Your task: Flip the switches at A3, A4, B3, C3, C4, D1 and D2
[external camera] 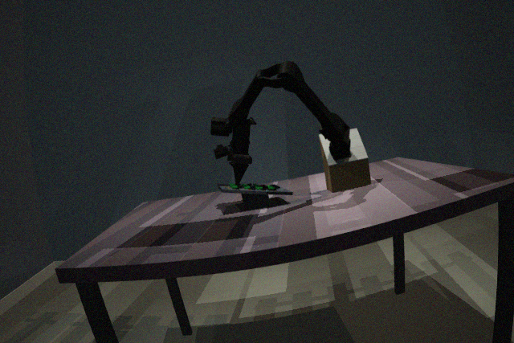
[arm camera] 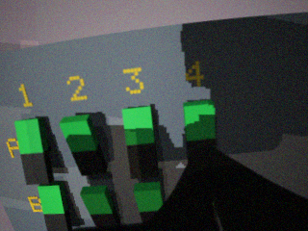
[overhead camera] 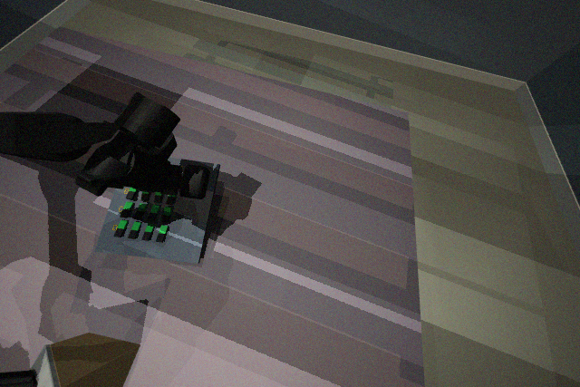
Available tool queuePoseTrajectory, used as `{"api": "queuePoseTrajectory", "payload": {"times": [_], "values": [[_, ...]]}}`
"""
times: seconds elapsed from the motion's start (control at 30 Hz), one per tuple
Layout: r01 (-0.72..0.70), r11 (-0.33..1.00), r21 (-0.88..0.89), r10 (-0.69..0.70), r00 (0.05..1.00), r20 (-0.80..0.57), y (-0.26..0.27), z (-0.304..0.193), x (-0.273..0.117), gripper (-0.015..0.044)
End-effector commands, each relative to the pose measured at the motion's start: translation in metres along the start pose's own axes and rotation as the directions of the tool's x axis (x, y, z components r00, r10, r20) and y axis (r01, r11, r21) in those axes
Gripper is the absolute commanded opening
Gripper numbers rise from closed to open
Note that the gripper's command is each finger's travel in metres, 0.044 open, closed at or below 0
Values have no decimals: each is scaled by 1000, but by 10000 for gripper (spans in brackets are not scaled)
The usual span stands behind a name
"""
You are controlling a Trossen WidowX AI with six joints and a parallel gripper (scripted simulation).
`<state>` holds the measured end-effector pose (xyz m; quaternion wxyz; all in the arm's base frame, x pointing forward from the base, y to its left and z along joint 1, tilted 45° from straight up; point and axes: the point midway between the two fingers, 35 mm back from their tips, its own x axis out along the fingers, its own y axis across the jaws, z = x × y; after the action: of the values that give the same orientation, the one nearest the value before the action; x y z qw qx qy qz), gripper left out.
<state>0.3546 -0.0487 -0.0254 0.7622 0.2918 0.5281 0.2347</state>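
One arm (external camera: 290,94), black and matte, jointed, arching from a tan wedge-topped block (external camera: 346,165) near the far right edge of the tabletop down to the switch panel. One gripper (external camera: 239,179), fingers clenched together with nothing between them, tapering to a blunt point and aimed straight down at the far row of the panel; in the wrist view its dark bulk fills the lower right and ends just below the column 4 switch of row A, though whether it touches cannot be made out. One panel (overhead camera: 154,244), a flat blue-grey rectangular slab with a dark side edge, raised on a short dark foot and set toward the left end of the table (external camera: 290,243), well in from its near curved edge. Sixteen rocker switches in a four-by-four grid, small rectangular blocks, each half bright green and half black; yellow dotted numerals 1 to 4 head the columns and yellow letters mark the rows. Row A as seen from the wrist: switch 1 (arm camera: 31,144), switch 2 (arm camera: 82,137), switch 3 (arm camera: 139,130), switch 4 (arm camera: 199,120), green faces toward the numerals. Row B partly visible beneath; rows C and D seen only from above, partly under the arm's shadow. Table surface: planked, in mauve, grey and brown bands, on dark straight legs.
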Motion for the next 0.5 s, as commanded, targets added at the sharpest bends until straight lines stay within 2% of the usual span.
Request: {"api": "queuePoseTrajectory", "payload": {"times": [0.0,0.1,0.23,0.47], "values": [[-5,1000,2,5,1000,1,1,0,1,0],[2,1000,0,-2,1000,-5,-1,1,-10,0],[-1,1000,2,1,1000,-26,0,3,-61,0],[-2,1000,3,2,1000,-28,14,-8,-65,0]]}}
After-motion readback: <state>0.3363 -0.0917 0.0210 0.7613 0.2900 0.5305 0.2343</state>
